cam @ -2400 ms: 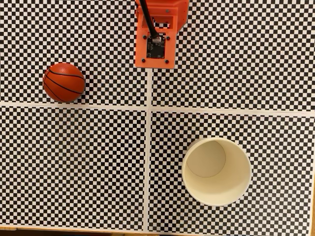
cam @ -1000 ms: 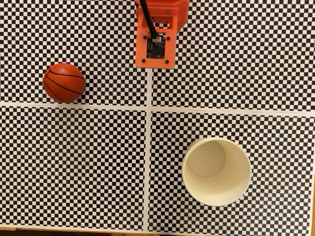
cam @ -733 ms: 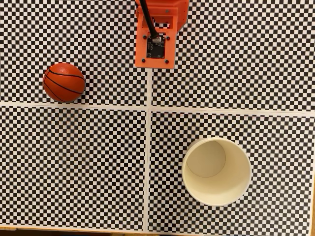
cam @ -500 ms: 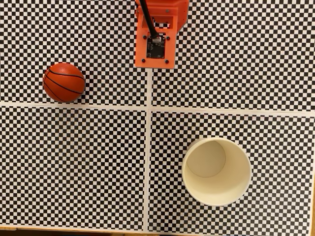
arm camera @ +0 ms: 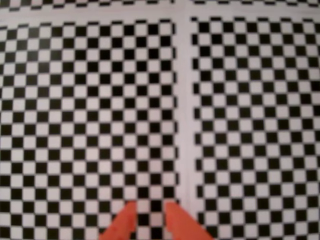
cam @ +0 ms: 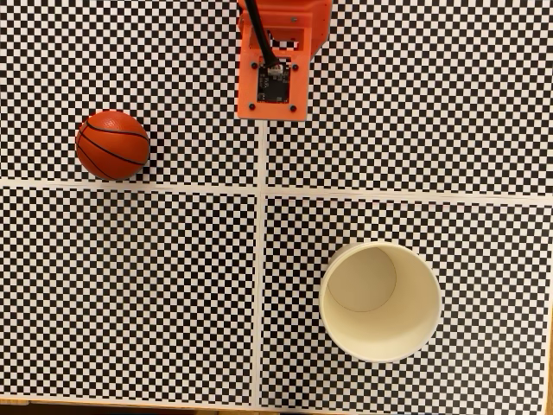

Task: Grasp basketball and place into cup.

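- Orange-red and seamed in black, the basketball (cam: 112, 144) sits on the checkered mat (cam: 130, 285) at the left of the fixed view, just above the white horizontal strip (cam: 130, 183).
- The cream paper cup (cam: 381, 301) stands upright at lower right, well apart from the ball, its inside bare.
- The orange gripper (cam: 276, 60) sits at top centre.
- In the wrist view the gripper (arm camera: 148, 210) shows two orange fingertips (arm camera: 125, 217) with a narrow gap between them, holding nothing, over the mat.

Orange basketball (cam: 112, 144) rests upper left; cream cup (cam: 381, 301) upright, empty, lower right, well apart.
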